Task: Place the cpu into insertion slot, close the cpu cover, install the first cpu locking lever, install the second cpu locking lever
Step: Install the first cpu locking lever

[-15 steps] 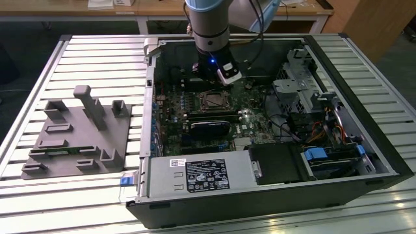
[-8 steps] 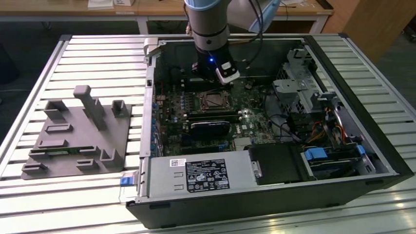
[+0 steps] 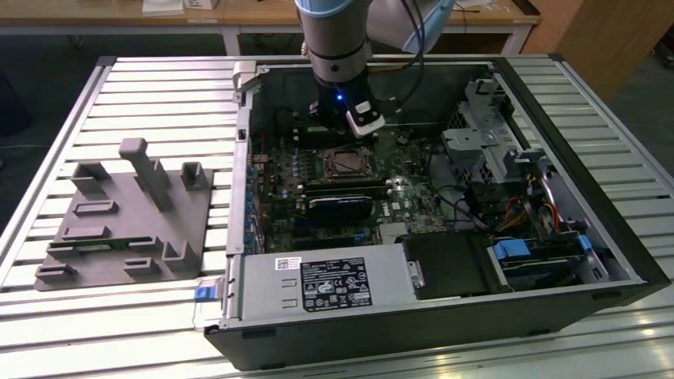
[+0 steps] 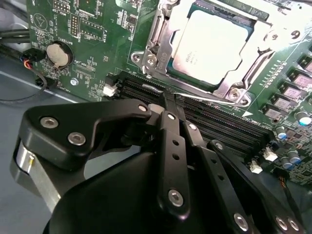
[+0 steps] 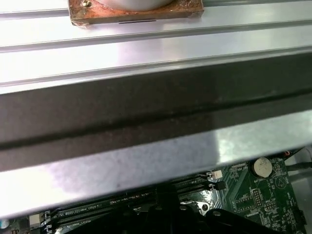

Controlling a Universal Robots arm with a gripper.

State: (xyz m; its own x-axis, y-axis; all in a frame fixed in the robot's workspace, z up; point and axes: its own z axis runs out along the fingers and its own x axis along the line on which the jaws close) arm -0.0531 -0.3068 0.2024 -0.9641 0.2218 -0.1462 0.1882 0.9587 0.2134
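In the second wrist view the cpu lies flat in the insertion slot, its pale metal face up. The cpu cover is folded down around it as a metal frame. A thin metal locking lever runs along the socket's edge beside the memory slots. My gripper has its black fingers together, tips at one end of that lever; the rod is not pinched between them. In the exterior view the gripper hangs just behind the socket inside the open computer case.
The black case walls ring the motherboard. Drive cages and cables fill the exterior view's right. A grey fixture block stands on the slatted table at the exterior view's left. A coin battery and memory slots lie near the fingers.
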